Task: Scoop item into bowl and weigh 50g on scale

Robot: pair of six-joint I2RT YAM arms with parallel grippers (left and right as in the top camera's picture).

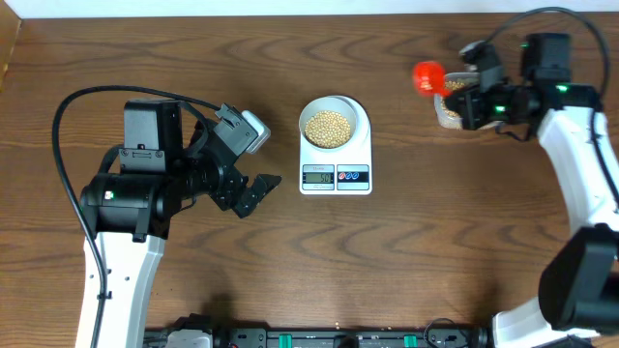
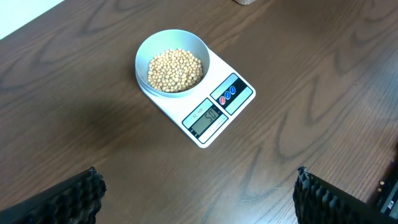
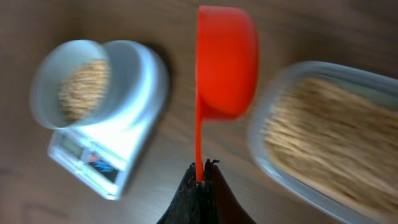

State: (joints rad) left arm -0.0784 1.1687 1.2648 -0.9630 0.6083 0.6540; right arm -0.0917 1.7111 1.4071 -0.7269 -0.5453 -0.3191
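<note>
The scale point(image 1: 336, 174) is laid up-down mid-frame, screen lowest, bowl point(image 1: 363, 120) of beans point(image 1: 328, 126) uppermost. A scoop point(image 3: 225, 62) is pinched by the right gripper point(image 3: 202, 169); the left gripper point(image 1: 262, 191) is spread.

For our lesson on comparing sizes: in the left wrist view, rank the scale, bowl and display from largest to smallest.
1. scale, largest
2. bowl, somewhat smaller than the scale
3. display, clearly smallest
</note>
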